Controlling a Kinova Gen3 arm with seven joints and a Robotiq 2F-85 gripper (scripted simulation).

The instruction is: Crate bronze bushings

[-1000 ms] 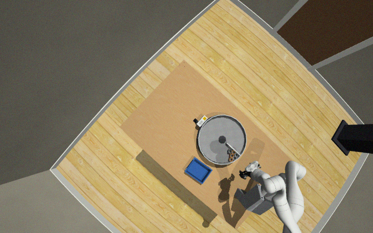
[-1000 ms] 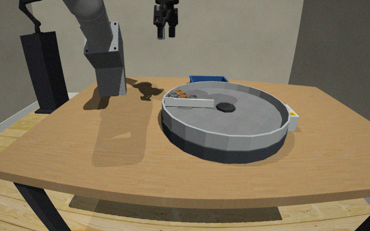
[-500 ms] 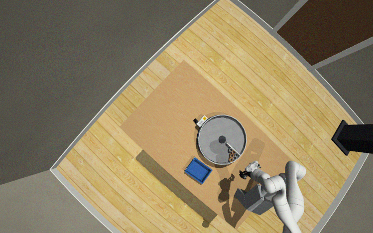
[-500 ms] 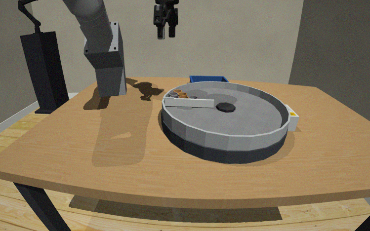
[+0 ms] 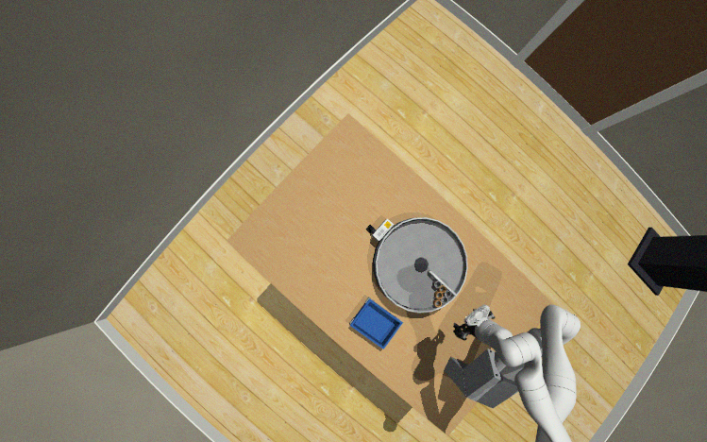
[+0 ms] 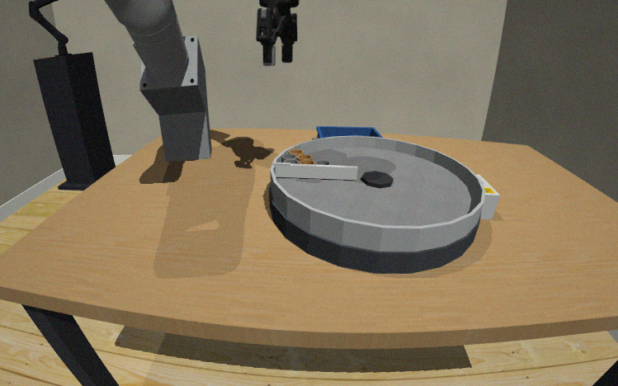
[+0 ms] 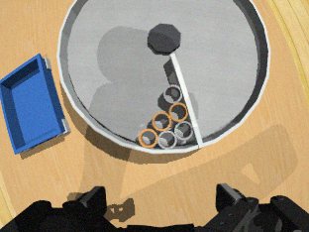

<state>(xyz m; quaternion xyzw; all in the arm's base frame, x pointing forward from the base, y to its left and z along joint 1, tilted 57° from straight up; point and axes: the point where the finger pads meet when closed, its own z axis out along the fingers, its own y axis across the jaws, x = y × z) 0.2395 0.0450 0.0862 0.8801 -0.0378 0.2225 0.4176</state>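
Note:
The grey turning table (image 5: 420, 264) stands on the wooden table and also shows in the exterior view (image 6: 373, 191) and the wrist view (image 7: 164, 51). A cluster of bushings lies near its rim against a white bar (image 7: 185, 100). Three are bronze (image 7: 161, 122), and steel ones (image 7: 173, 94) lie beside them. The blue crate (image 7: 30, 103) (image 5: 376, 322) stands next to the turning table and looks empty. My gripper (image 6: 277, 54) (image 5: 462, 330) is open and empty, high above the table top, outside the rim on the side of the bushings.
A black hub (image 7: 162, 37) marks the turning table's centre. A small white box with a yellow label (image 6: 488, 194) sits at the rim opposite the bushings. The arm's grey base block (image 6: 181, 105) and a black pillar (image 6: 73, 120) stand at the table's far left.

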